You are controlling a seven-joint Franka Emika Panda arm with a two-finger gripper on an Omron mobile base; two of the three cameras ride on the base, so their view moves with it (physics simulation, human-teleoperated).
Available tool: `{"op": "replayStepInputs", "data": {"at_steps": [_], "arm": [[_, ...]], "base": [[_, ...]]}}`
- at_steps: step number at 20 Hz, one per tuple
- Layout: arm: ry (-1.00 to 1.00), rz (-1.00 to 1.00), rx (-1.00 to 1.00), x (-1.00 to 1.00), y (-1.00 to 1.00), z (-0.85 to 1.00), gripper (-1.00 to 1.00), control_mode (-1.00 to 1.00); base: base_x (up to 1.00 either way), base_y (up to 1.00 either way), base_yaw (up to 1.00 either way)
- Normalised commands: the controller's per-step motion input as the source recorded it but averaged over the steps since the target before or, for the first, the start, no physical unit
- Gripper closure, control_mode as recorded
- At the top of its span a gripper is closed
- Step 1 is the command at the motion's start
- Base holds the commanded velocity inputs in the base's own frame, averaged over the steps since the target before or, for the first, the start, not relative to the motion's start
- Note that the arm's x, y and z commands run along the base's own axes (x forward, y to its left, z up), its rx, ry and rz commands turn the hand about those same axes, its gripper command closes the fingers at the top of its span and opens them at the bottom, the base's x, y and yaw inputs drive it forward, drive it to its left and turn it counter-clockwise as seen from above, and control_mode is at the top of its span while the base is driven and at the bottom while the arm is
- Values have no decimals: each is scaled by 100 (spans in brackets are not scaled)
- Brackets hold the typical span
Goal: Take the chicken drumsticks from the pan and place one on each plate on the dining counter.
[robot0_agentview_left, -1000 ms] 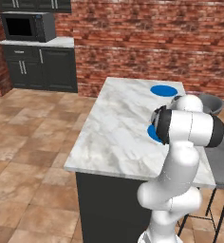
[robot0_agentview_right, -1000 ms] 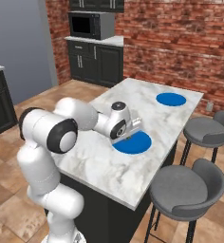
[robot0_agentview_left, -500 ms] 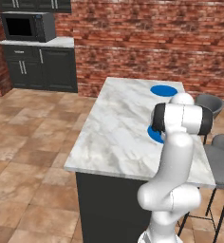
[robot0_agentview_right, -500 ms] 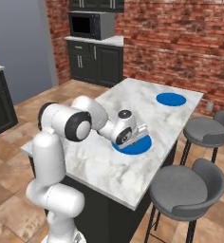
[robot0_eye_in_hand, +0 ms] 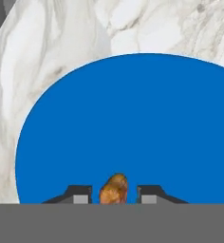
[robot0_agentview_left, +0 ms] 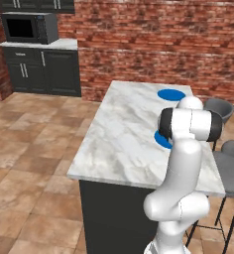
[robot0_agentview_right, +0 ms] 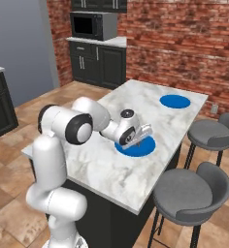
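In the hand view my gripper [robot0_eye_in_hand: 115, 197] hangs low over the near blue plate [robot0_eye_in_hand: 133, 123]. A small golden-brown chicken drumstick [robot0_eye_in_hand: 115, 189] sits between the fingertips [robot0_eye_in_hand: 80, 194], with a thin gap on each side, so the jaws stand slightly open around it. From the right base view the gripper [robot0_agentview_right: 138, 136] is over the near plate [robot0_agentview_right: 141, 148], on the dining counter [robot0_agentview_right: 136, 99]. The far plate [robot0_agentview_right: 175, 101] lies bare. In the left base view my arm covers most of the near plate [robot0_agentview_left: 161, 141]; the far plate [robot0_agentview_left: 171, 94] shows behind. The pan is out of view.
Two grey bar stools [robot0_agentview_right: 191, 193] [robot0_agentview_right: 212, 132] stand along the counter's right side. Dark cabinets with a microwave [robot0_agentview_right: 93, 25] line the back brick wall. The counter's left half [robot0_agentview_left: 119, 134] is bare marble.
The arm shifted the gripper slightly over the near plate. The jaws, shut before, have parted a little around the drumstick.
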Motion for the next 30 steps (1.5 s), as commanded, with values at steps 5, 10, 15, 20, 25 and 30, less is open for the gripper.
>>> {"op": "replayStepInputs", "data": {"at_steps": [5, 10, 15, 20, 25, 30], "arm": [[-6, 2, 0, -3, -2, 89, -100, -100], [-6, 19, 0, -40, -3, 100, -100, -100], [-17, 50, -10, -93, -3, 85, -100, -100], [-22, 57, -25, -100, -14, 40, -100, -100], [-5, 52, -50, -100, 14, 6, -100, -100], [-1, 49, -58, -98, 59, 14, -100, -100]], "base": [[0, 0, 0], [0, 0, 0], [0, 0, 0], [0, 0, 0], [0, 0, 0], [0, 0, 0]]}}
